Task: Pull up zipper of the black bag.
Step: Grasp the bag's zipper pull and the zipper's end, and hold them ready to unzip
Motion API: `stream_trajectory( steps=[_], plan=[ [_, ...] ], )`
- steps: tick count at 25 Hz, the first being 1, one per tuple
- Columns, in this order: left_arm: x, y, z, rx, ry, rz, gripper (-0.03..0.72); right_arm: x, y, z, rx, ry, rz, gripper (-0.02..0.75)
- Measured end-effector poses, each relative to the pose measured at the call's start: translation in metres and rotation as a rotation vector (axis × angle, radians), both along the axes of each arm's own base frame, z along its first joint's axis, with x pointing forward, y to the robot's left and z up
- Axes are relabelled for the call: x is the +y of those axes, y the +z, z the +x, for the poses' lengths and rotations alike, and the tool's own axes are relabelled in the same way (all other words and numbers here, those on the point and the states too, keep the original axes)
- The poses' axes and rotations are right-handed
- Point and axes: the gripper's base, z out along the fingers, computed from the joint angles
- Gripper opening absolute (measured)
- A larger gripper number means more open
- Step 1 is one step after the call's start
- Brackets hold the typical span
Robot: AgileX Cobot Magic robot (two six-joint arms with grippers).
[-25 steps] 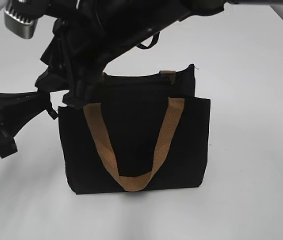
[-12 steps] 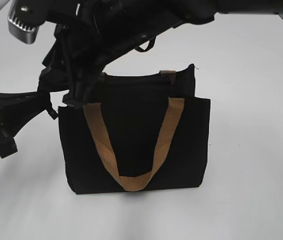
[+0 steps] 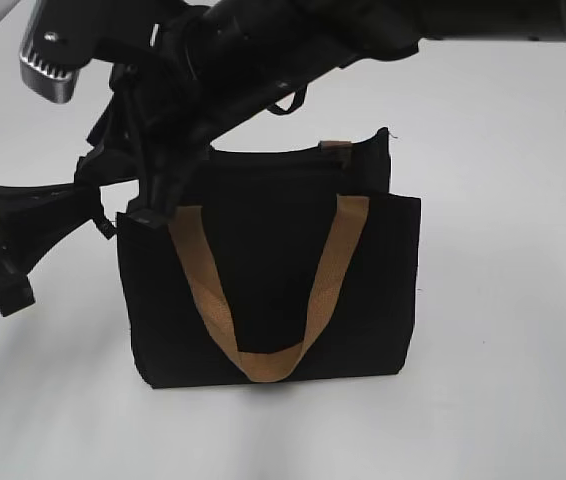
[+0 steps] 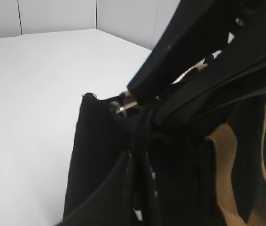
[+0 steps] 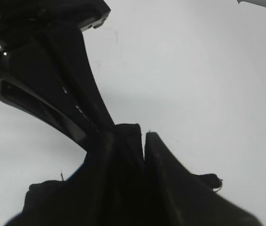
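At the far left of the exterior view, the left gripper [image 3: 103,215] is lying low against the upper left end of the black bag [image 3: 363,300]. Its claw is clenched tight, seemingly pinching the fabric there to brace the bag, though the pinch itself is hidden.

Just to the right, the right arm is reaching across from above and coming down on the same left top corner. Over the last second its wrist has been drifting slightly down, while the bag has been standing unmoved. The right wrist view is showing the right gripper [image 5: 142,139] with its fingers drawn near each other around the dark top edge of the bag. Whether they are grasping anything yet I cannot tell.

The zipper [image 4: 121,108] is showing in the left wrist view as a small silvery tab at the near end of the top edge, just beside the tip of a right finger. I judge that the pull is being lined up and that the slide along the track is not yet under way.

Further right, a tan handle [image 3: 328,280] is hanging in a loop down the bag's front.

Underneath, the white table [image 3: 503,300] is looking plain and smooth. Beyond it, a pale panelled wall [image 4: 53,14] is closing off the room.
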Motion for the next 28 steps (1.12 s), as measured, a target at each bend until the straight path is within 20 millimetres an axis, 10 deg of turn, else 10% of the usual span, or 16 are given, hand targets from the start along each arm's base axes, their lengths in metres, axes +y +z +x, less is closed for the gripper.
stream_trajectory(
  steps=[7, 19, 28],
  plan=[
    [0.0, 0.0, 0.0, 0.001, 0.003, -0.001, 0.009, 0.001, -0.005, 0.001, 0.009, 0.001, -0.008, -0.001],
    [0.006, -0.009, 0.004, 0.08, 0.085, 0.06, 0.008, -0.012, 0.045, -0.009, -0.077, -0.049, 0.101, -0.001],
    [0.003, 0.005, 0.003, -0.018, 0.048, -0.058, 0.008, -0.013, 0.04, -0.004, -0.08, -0.066, 0.089, 0.018]
  ],
)
